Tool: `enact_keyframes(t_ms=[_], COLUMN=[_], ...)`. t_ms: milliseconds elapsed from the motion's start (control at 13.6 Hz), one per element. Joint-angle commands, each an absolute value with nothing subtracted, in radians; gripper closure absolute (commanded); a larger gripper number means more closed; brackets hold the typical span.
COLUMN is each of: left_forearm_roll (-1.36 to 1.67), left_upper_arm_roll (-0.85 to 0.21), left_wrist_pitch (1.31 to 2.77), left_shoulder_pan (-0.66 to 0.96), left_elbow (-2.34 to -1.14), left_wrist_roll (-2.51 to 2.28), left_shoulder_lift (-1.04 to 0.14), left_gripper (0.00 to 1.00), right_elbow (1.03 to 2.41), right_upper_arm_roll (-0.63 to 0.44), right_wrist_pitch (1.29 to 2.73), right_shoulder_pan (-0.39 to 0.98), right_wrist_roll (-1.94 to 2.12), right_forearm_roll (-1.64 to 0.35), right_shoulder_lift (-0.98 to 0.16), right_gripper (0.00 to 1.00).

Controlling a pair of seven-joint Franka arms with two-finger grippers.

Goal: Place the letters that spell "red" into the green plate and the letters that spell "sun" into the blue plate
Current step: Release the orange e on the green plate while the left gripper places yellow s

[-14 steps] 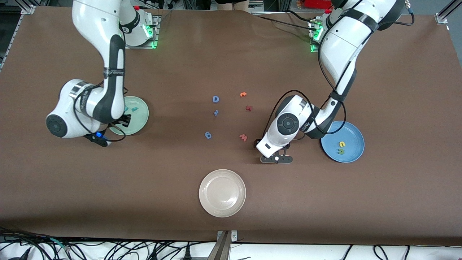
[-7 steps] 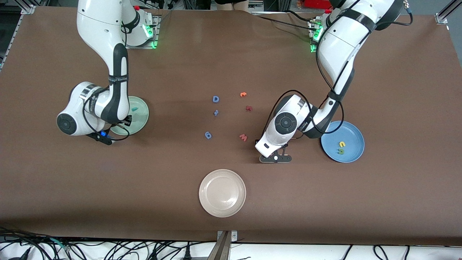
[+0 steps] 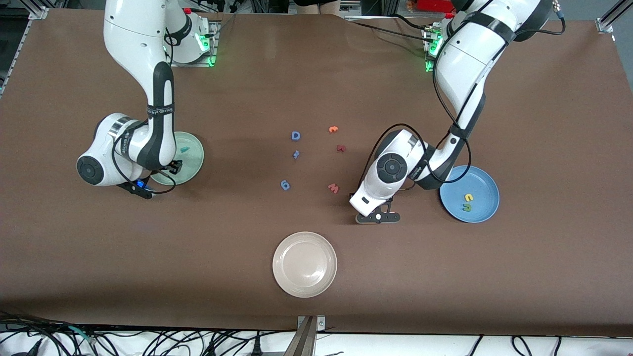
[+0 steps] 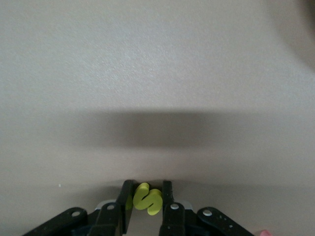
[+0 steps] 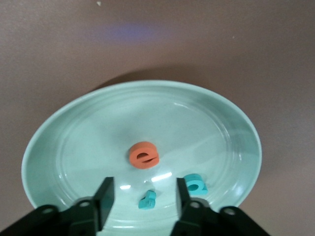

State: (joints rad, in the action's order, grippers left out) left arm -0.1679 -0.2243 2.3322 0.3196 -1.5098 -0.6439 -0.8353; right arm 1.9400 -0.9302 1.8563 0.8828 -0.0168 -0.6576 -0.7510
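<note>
The right arm hides part of the green plate (image 3: 190, 158) in the front view — its orange e (image 5: 143, 155) shows only from the right wrist.

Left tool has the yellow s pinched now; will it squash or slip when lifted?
Yellow s looks like thin foam: probably light, may squash slightly between the left tool fingers. Its matte surface likely grips well, though the tiny size leaves little margin.

- The round pale mint-green plate (image 5: 236, 128) sits on the brown table toward the right arm's end. In it lie a flat orange foam e (image 5: 143, 155) and two small teal foam letters (image 5: 196, 184), all apart.
- The round medium-blue plate (image 3: 482, 183) sits toward the left arm's end, holding a yellow foam u (image 3: 468, 197) just beside a dark green foam n (image 3: 466, 207).
- The yellow foam s (image 4: 146, 198) stands pinched between the left gripper's (image 4: 146, 206) fingers.
</note>
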Motion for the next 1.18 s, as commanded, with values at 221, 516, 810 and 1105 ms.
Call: enact_keyframes(t_ms=[221,516,810,1105], left_forearm_roll=[-0.164,-0.166,-0.166,-0.207], left_upper_arm_roll=[-0.215,-0.215,-0.212,-0.207], left_wrist_pitch=[2.092,1.821,1.737,1.706], left_shoulder_pan=[0.232,0.129,0.006,-0.052], left_elbow=[-1.409,-1.299,-1.308,-1.330], left_wrist_roll=[-0.517,-0.392,-0.207,-0.094], left_shoulder_lift=[-0.795,-0.795,-0.796,-0.804], left_gripper=[0.85,0.85,0.84,0.30], right_elbow=[1.798,1.665,1.496,1.326], right_upper_arm_roll=[-1.043,-1.118,-1.203,-1.200], right_wrist_pitch=[1.643,1.479,1.272,1.140], right_shoulder_pan=[0.887,0.882,0.865,0.763], right_wrist_roll=[-0.003,-0.002,-0.006,-0.012], right_forearm_roll=[-0.650,-0.647,-0.647,-0.650], right_shoulder_lift=[-0.722,-0.721,-0.724,-0.729], right_gripper=[0.01,0.01,0.01,0.01])
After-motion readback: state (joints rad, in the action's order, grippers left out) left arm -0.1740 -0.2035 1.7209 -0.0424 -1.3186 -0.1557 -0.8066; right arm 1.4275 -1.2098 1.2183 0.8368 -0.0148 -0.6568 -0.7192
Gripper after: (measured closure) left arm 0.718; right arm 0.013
